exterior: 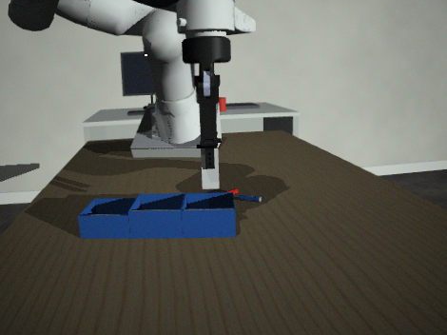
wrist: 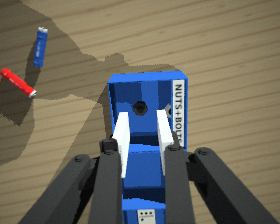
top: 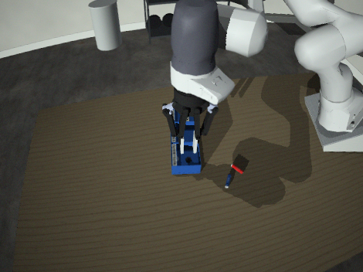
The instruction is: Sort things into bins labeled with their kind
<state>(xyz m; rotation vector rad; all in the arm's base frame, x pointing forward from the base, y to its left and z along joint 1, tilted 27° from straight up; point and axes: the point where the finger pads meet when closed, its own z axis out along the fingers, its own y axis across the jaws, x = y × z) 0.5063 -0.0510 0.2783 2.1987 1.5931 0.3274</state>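
Blue battery [top: 228,180] [exterior: 250,198] [wrist: 40,47] lies well apart from the bins' [top: 186,170] [exterior: 157,225] [wrist: 147,78] edges.

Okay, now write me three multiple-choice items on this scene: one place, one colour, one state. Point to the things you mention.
1. Where is the black nut?
A) On the table
B) In the NUTS+BOLTS bin
C) Between the fingers

2. What colour is the battery lying beside the blue one?
A) Green
B) Yellow
C) Red

3. How does the gripper stand?
A) Fingers apart, nothing held
B) Fingers touching
C) Shut on a battery

1 B: the wrist view shows the nut [top: 188,160] [wrist: 140,108] inside the labelled bin [top: 186,170] [exterior: 209,224] [wrist: 147,78].
2 C: a red battery [top: 237,169] [wrist: 18,82] lies near the blue one [top: 228,181] [exterior: 249,198] [wrist: 40,47].
3 A: a gap shows between the gripper's [top: 188,152] [exterior: 210,187] [wrist: 142,115] white fingers.
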